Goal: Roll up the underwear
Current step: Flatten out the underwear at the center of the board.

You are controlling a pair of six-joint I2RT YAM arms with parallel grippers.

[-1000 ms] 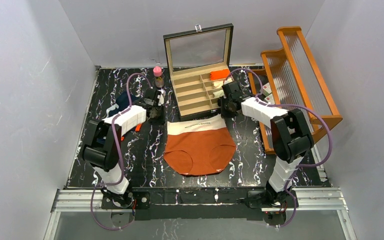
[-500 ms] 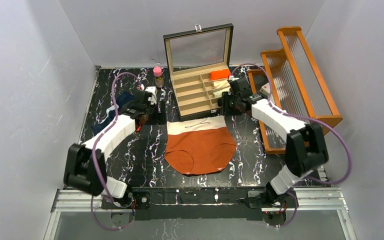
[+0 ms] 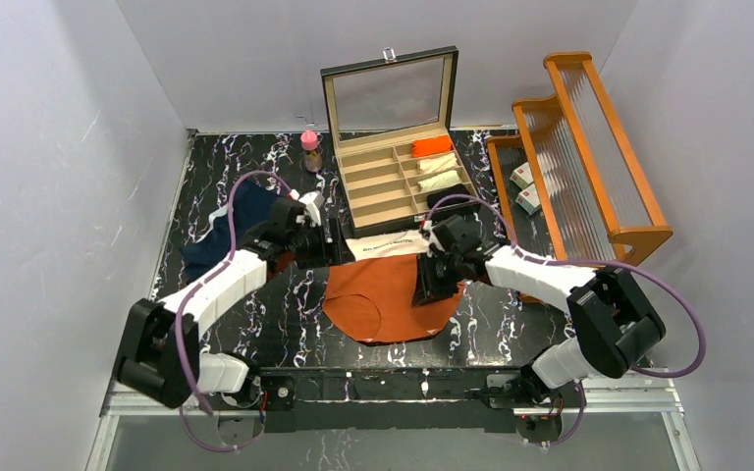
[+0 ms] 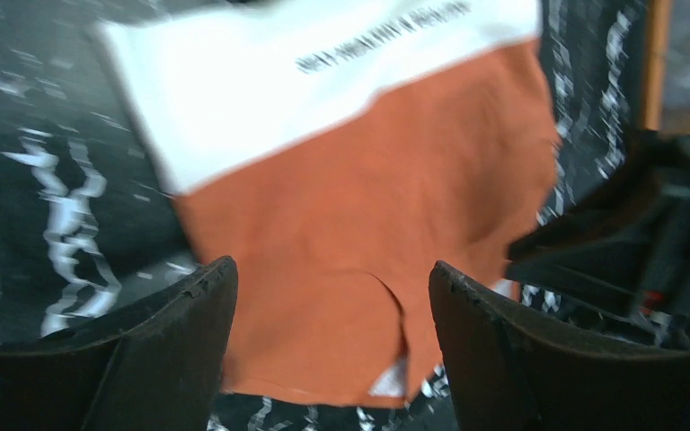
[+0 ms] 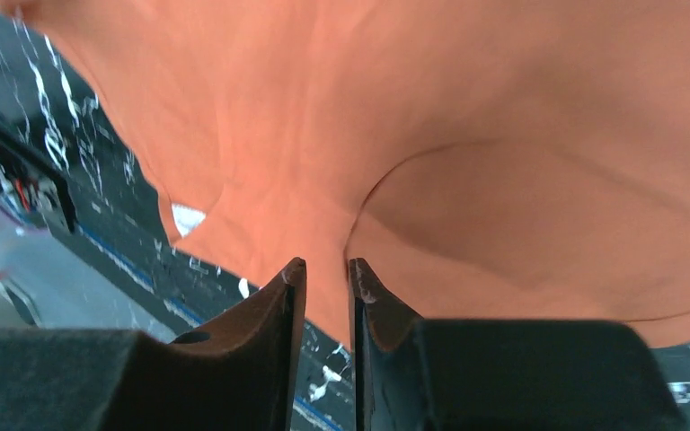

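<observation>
The rust-orange underwear (image 3: pixel 378 299) lies flat in the middle of the table, its white waistband (image 3: pixel 385 245) toward the far side. My left gripper (image 3: pixel 330 243) is open, low over the garment's left waistband corner; its wrist view shows the orange cloth (image 4: pixel 341 233) between the spread fingers (image 4: pixel 180 314). My right gripper (image 3: pixel 429 283) hovers over the garment's right side, its jaws almost together with nothing between them, over the orange cloth (image 5: pixel 467 135). The navy blue underwear (image 3: pixel 224 234) lies at the left, partly behind my left arm.
An open wooden box (image 3: pixel 368 191) with a glass lid stands beyond the garment, with rolled cloths (image 3: pixel 437 163) in its right compartments. A pink-capped bottle (image 3: pixel 309 149) stands left of it. An orange wooden rack (image 3: pixel 589 147) fills the right side.
Both arms have swung from beside the box toward me and now sit over the orange underwear, the left at its waistband corner, the right over its right half.
</observation>
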